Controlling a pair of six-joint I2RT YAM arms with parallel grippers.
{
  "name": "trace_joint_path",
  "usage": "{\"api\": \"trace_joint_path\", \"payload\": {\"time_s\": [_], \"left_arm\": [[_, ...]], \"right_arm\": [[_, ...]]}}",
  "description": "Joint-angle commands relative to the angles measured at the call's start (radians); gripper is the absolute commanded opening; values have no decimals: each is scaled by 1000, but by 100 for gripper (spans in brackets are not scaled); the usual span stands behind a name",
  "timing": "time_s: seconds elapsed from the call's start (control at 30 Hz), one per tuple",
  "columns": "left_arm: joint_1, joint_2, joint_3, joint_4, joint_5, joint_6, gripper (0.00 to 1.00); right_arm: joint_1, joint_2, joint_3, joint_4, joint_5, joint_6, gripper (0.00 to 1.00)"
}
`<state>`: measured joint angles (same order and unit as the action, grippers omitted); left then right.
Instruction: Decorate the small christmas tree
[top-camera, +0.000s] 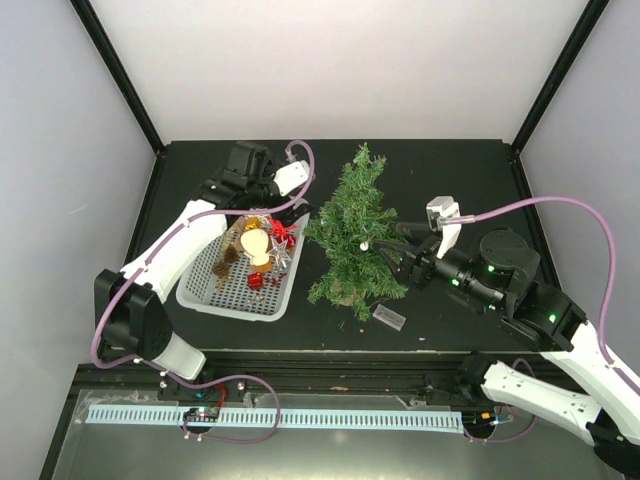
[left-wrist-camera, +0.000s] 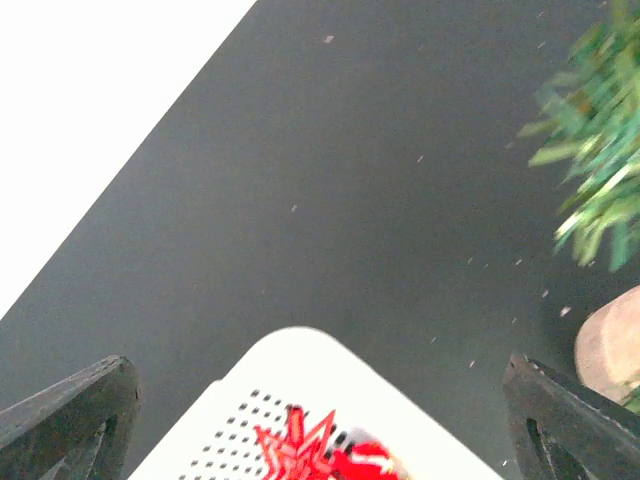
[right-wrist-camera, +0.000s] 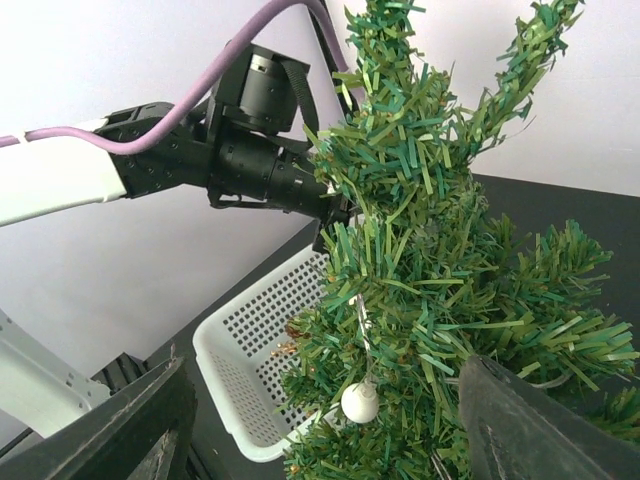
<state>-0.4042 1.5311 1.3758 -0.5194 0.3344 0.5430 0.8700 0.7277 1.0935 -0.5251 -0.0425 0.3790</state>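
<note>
So here's the setup: the little christmas tree (top-camera: 355, 235) stands upright mid-worktop (top-camera: 450, 180), its tan foot just beside the right edge of the white basket (top-camera: 215, 295). The trunk runs straight up, so from overhead the tip points toward the far wall.

The right tool (right-wrist-camera: 320, 380) is the closer one by far. It's pushed up against the branches on the tree's right side, its two fingers spread with greenery between them and nothing pinched that I can see. A small white ball (right-wrist-camera: 360, 402) hangs off a branch right in front of it.

The left tool (left-wrist-camera: 315, 372) hovers over the far corner of the basket, fingers as wide apart as they go and empty. A red star decoration (left-wrist-camera: 295, 445) lies directly under it. From there the tree is off to its right, near but not touching.

My guess is the left arm grabs the next ornament, since the goodies are below it, then swings right to the tree.

There's also a small clear bit (top-camera: 388, 318) lying on the worktop near the tree's foot, no idea what it is.
</note>
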Motion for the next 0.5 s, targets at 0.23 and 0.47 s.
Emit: {"api": "trace_joint_path", "payload": {"time_s": [0.23, 0.47], "left_arm": [[78, -165, -125, 43, -18, -28, 99], [144, -234, -184, 29, 8, -57, 99]], "right_arm": [[4, -17, -14, 46, 22, 0, 73], [4, -37, -14, 32, 33, 8, 73]]}}
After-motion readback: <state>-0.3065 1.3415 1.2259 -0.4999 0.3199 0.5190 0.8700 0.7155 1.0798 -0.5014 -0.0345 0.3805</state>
